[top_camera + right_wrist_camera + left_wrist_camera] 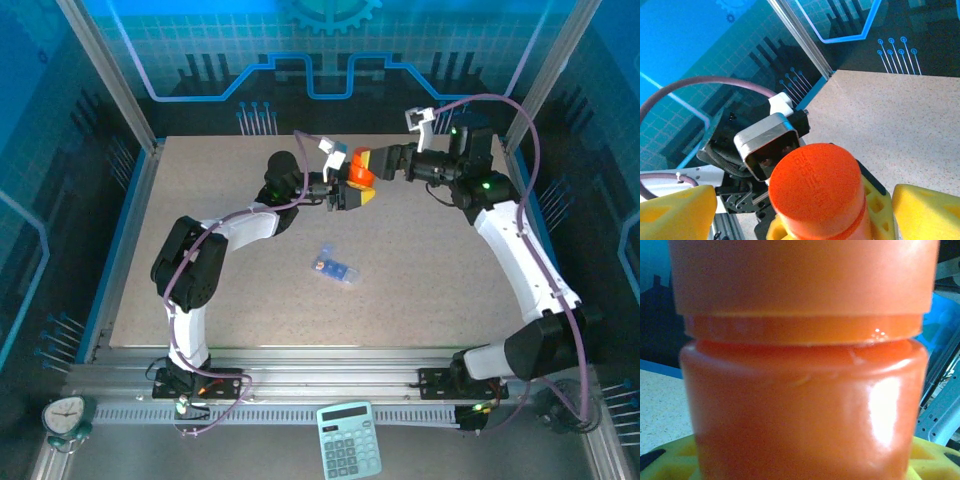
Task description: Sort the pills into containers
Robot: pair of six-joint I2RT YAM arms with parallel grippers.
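Note:
An orange cylindrical bottle (358, 180) with a round orange cap (815, 182) is held up off the table at the back centre. My left gripper (348, 192) is shut on the bottle's body (800, 405), and its yellow fingers (670, 455) show at the lower corners of the left wrist view. My right gripper (378, 162) is open. Its yellow fingers (677, 212) stand wide on either side of the cap without touching it. The containers, a small blue-tinted pill box (335, 268), lie flat on the table in the middle. The pills are hidden.
The speckled beige table (430, 290) is fenced by blue walls and metal posts (110, 70). A calculator (348, 440) and a small clock (65, 418) lie outside the near rail. The left arm's camera housing (770, 145) sits just behind the cap.

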